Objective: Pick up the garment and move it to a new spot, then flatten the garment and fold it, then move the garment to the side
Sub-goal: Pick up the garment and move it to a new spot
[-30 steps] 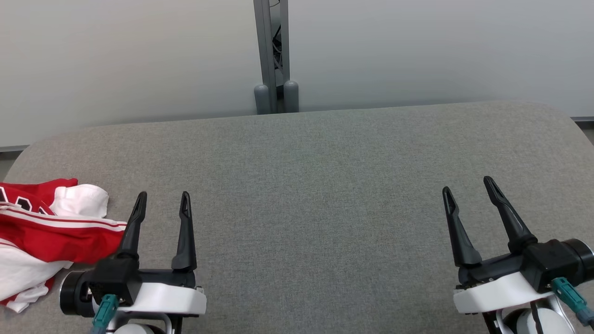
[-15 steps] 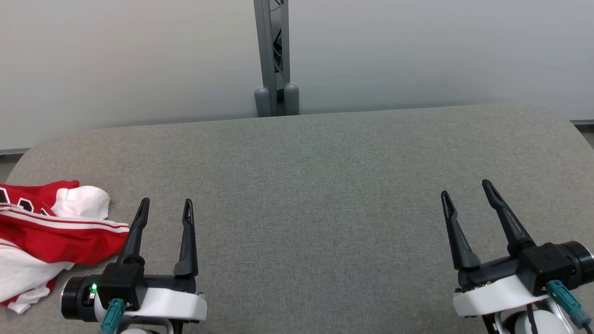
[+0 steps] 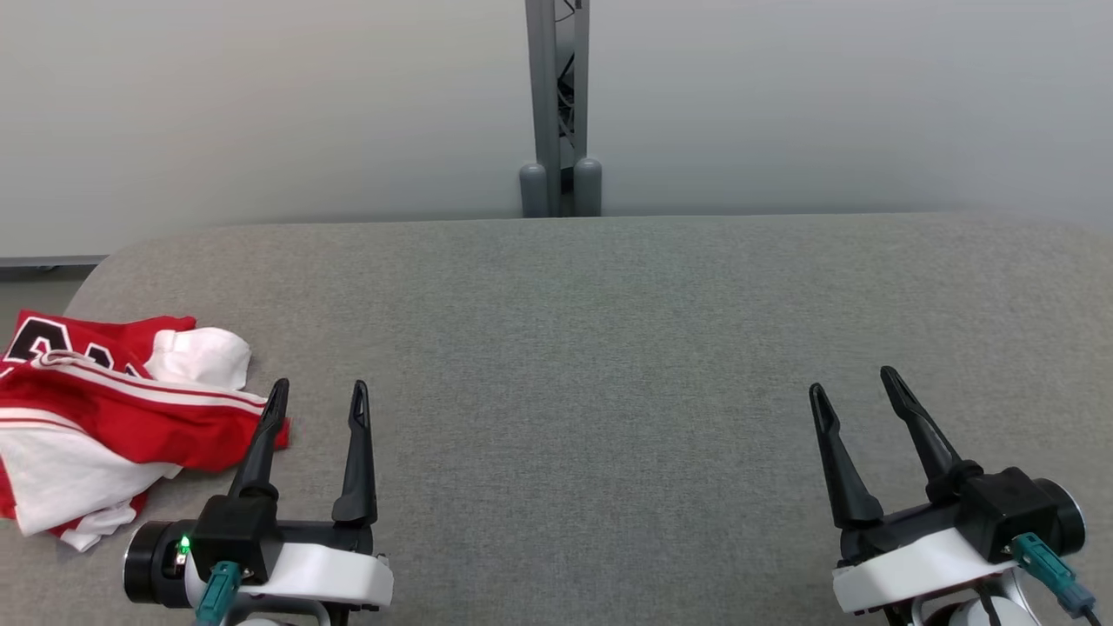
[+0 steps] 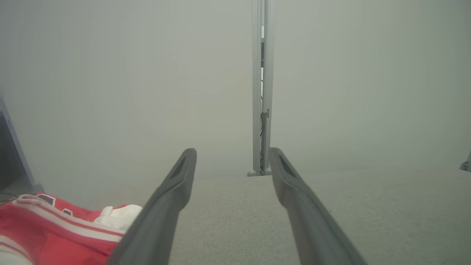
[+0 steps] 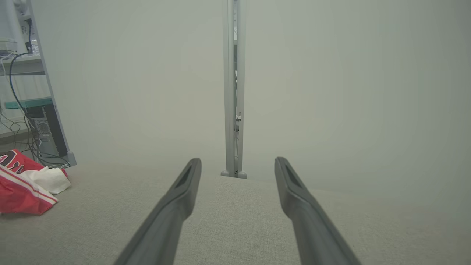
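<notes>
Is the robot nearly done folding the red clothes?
No, nothing looks done. The garment lies crumpled at the left end of the table. The left gripper and right gripper are open, holding nothing. Picking up, flattening, folding and moving aside are all left.

A grey metal post (image 3: 556,87) stands upright just behind the far edge of a grey fabric-covered table (image 3: 609,348). Two rounded grey caps (image 3: 533,187) flank its foot, and loose wiring shows inside its channel. Pale wall panels (image 3: 261,113) spread to either side of the post. Well to the post's left in the right wrist view, a shelf rack (image 5: 25,62) carries a dark computer tower (image 5: 46,132) and trailing black cables (image 5: 13,92).
</notes>
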